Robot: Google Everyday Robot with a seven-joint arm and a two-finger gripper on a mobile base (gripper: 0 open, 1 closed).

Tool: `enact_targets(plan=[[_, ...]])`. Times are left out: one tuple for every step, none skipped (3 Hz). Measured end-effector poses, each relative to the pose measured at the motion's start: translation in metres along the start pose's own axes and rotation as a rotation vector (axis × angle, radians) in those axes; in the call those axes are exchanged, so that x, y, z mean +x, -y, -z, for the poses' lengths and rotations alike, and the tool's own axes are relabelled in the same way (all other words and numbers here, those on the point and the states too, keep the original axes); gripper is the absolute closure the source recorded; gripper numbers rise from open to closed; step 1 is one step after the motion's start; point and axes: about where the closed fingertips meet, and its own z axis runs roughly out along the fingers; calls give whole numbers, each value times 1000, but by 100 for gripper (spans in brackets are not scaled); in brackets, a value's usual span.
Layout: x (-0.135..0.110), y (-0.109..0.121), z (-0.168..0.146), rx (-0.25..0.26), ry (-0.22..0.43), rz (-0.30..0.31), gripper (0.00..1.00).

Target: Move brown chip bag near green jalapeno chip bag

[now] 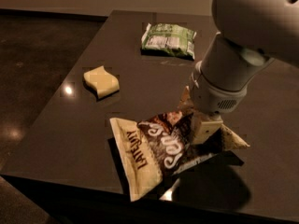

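The brown chip bag, dark brown with cream edges and "LATE JULY" lettering, lies near the table's front edge. Its right side is lifted and crumpled. My gripper comes down from the right onto the bag's right half. It is closing on the bag, and one cream finger shows against the foil. The green jalapeno chip bag lies flat at the far middle of the table, well apart from the brown bag.
A pale yellow wavy sponge lies on the left of the dark table. The table's front edge runs just below the brown bag. My large white arm fills the upper right and hides the table behind it.
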Motion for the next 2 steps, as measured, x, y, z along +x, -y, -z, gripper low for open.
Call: enact_targets(plan=[[0, 12, 20, 25, 14, -48, 94], [-2, 24, 43, 62, 40, -90, 100]])
